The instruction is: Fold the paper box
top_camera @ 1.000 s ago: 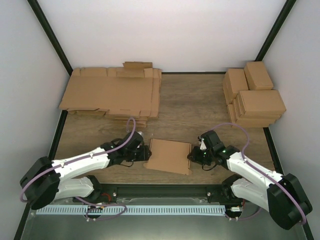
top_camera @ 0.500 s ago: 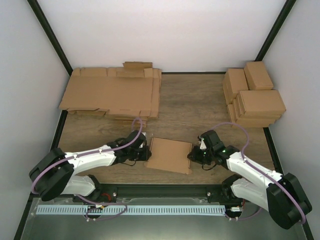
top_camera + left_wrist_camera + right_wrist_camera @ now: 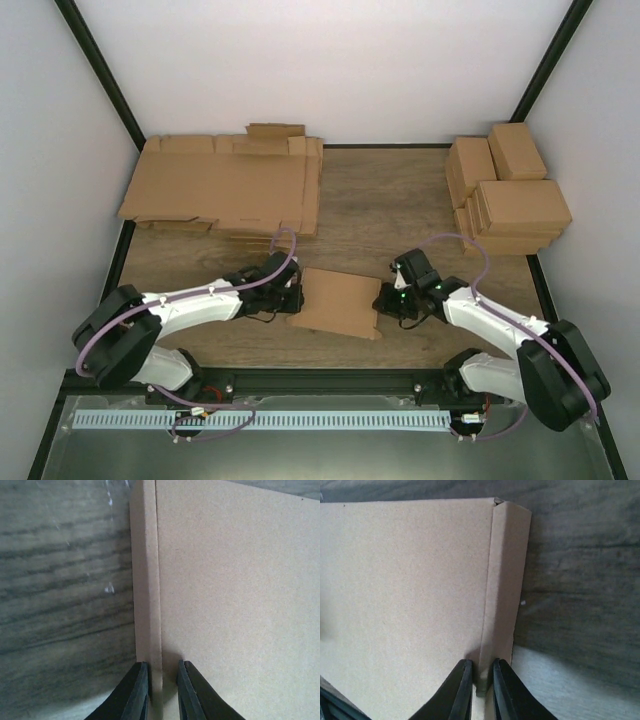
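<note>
The paper box [image 3: 338, 303] is a shallow brown cardboard piece in the middle of the wooden table, held from both sides. My left gripper [image 3: 293, 298] is at its left edge. In the left wrist view the gripper [image 3: 162, 680] is shut on the raised left wall, with the box panel [image 3: 235, 580] stretching to the right. My right gripper [image 3: 383, 303] is at the right edge. In the right wrist view this gripper [image 3: 482, 677] pinches the folded right wall, and the panel [image 3: 405, 580] lies to its left.
A pile of flat brown cardboard sheets [image 3: 225, 190] lies at the back left. Stacked finished closed boxes [image 3: 505, 195] stand at the back right. A black frame rail [image 3: 320, 380] runs along the near table edge, and white walls close in the sides.
My left gripper has reached right to the box's left edge and closed on its wall. The right gripper has tightened, and the box has shifted slightly away and left.
</note>
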### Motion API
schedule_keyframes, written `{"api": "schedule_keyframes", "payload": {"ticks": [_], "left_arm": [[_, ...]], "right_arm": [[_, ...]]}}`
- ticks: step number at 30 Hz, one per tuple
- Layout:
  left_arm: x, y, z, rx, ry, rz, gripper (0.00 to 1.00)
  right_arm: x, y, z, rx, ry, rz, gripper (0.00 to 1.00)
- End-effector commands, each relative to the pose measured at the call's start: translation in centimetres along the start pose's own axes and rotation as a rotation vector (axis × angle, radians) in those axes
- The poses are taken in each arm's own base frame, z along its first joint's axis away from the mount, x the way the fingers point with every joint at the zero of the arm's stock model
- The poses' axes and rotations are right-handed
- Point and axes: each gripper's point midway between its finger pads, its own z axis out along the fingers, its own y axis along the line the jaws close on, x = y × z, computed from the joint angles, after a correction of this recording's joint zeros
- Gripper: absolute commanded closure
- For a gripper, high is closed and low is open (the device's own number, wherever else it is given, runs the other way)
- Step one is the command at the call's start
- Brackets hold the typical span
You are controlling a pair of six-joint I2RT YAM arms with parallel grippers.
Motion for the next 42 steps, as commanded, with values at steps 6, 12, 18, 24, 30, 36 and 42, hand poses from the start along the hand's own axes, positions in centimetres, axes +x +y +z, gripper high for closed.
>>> {"api": "schedule_keyframes", "payload": {"ticks": [6, 12, 18, 24, 30, 36, 42], "left_arm": [[-1.5, 0.0, 0.3, -0.055, -0.068, 0.009, 0.61], [-2.3, 0.3, -2.3, -0.053, -0.135, -0.019, 0.25], [-3.3, 1.3, -4.1, 0.046, -0.163, -0.094, 0.23], [-3.9, 2.5, -4.7, 0.135, -0.165, -0.124, 0.47], [-4.0, 2.5, -4.3, 0.252, -0.152, -0.172, 0.74], [-3.8, 1.7, -2.9, 0.325, -0.116, -0.163, 0.81], [-2.8, 1.9, -2.0, 0.330, -0.072, -0.169, 0.87]], "right_arm": [[-3.3, 0.6, 1.1, 0.079, -0.089, -0.104, 0.78], [-3.8, 1.9, 0.0, 0.028, -0.122, -0.152, 0.63], [-4.0, 1.6, -1.3, -0.039, -0.135, -0.156, 0.37], [-4.7, 2.8, -3.8, -0.187, -0.206, -0.169, 0.28], [-4.0, 3.5, -3.8, -0.328, -0.178, -0.154, 0.45], [-4.2, 1.3, -2.5, -0.339, -0.163, -0.093, 0.58], [-2.6, 0.9, -1.6, -0.374, -0.109, -0.082, 0.68]]}}
